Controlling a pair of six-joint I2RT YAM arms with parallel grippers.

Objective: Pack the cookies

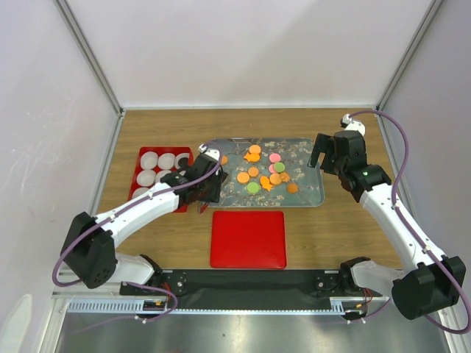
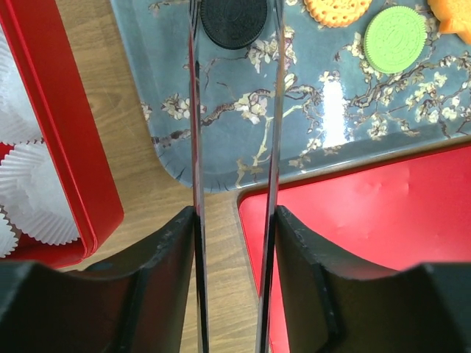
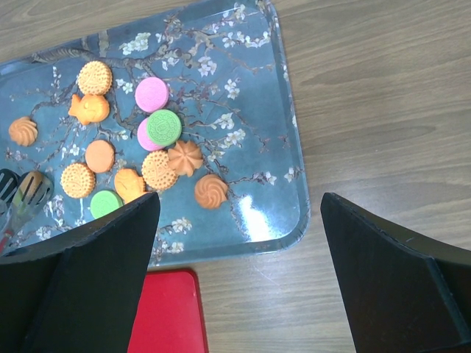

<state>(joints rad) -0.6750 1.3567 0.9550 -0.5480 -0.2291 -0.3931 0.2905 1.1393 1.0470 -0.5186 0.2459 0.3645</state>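
The cookies (image 1: 261, 173), orange, pink and green, lie on a blue floral tray (image 1: 313, 200). My left gripper (image 1: 206, 193) is shut on metal tongs (image 2: 195, 147) near the tray's front left corner. The tong blades reach over the tray, and their tips stand on either side of a black cookie (image 2: 232, 22). I cannot tell whether it is squeezed. The tong tips also show in the right wrist view (image 3: 22, 193). My right gripper (image 1: 327, 158) is open and empty above the tray's right end, near an orange swirl cookie (image 3: 211, 191).
A red box (image 1: 190, 152) with white paper cups (image 1: 149, 159) stands left of the tray. A flat red lid (image 1: 248, 239) lies in front of the tray. Grey walls enclose the table on three sides.
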